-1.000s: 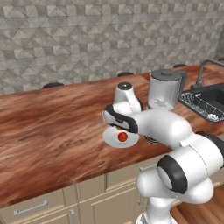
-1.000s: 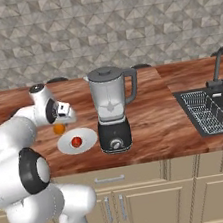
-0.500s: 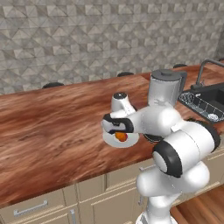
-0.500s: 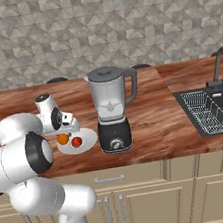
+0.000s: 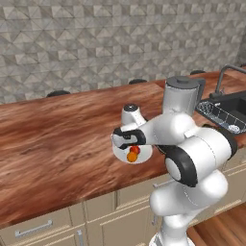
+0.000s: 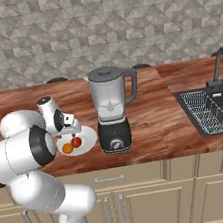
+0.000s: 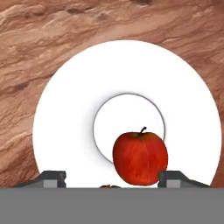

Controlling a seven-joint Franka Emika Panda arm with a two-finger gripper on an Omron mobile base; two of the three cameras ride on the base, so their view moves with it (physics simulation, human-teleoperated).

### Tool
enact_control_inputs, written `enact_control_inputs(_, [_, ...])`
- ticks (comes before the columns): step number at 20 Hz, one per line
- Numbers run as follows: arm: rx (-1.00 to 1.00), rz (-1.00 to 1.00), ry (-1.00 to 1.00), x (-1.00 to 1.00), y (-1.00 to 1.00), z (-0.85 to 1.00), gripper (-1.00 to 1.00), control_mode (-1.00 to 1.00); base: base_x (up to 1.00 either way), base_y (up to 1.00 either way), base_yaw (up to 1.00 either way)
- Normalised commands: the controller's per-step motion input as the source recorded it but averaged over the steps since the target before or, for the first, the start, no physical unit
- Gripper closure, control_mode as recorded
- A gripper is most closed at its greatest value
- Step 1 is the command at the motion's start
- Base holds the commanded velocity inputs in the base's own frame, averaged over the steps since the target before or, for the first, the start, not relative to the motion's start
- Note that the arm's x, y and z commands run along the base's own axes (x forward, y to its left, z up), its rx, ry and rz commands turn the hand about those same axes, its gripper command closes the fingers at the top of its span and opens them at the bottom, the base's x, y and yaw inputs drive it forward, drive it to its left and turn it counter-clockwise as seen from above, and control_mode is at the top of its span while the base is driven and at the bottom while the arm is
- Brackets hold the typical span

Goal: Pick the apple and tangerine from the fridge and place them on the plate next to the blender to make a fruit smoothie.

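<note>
**Both fruits on the plate beside the blender**

We found the apple (image 6: pixel 76 141) and the tangerine (image 6: pixel 67 148) lying side by side on the plate (image 6: pixel 89 136), close enough that we could not tell whether they touched. The plate sat on the wooden surface (image 6: pixel 155 122) just beside the blender (image 6: pixel 111 108), which is where the smoothie task wanted the fruit gathered, so we judged the placing done or all but done. The end effector (image 6: pixel 72 130) hovered directly above the plate, pointed down at it. In the hand view its two fingertips (image 7: pixel 52 178) stood well apart, with the apple (image 7: pixel 140 157) between and beyond them, resting free on the plate's (image 7: pixel 65 109) white face. A sliver of orange (image 7: pixel 109 186) showed at the lower edge. We saw nothing gripped: the jaws were spread and empty. The fridge lay outside our frames.
</note>
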Motion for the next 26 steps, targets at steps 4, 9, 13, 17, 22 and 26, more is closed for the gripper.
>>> enact_control_inputs(4, [0.0, -0.02, -0.11, -0.31, 0.0, 0.43, -1.0, -1.0, 0.0, 0.0, 0.0])
enact_control_inputs(9, [0.01, 0.0, -0.32, -1.0, -0.46, 0.68, -1.0, -1.0, 0.0, 0.0, 0.0])
enact_control_inputs(13, [0.06, 0.0, -0.39, -1.0, -0.72, 0.59, -1.0, -1.0, 0.0, 0.0, 0.0])
enact_control_inputs(17, [0.08, 0.0, -0.41, -1.0, -0.62, 0.93, -1.0, -1.0, 0.0, 0.0, 0.0])
enact_control_inputs(22, [0.08, 0.0, -0.33, -1.0, -0.37, 1.0, -1.0, -1.0, 0.0, 0.0, 0.0])
enact_control_inputs(26, [0.05, 0.01, -0.19, -1.0, -0.1, 1.0, -1.0, -1.0, 0.0, 0.0, 0.0])
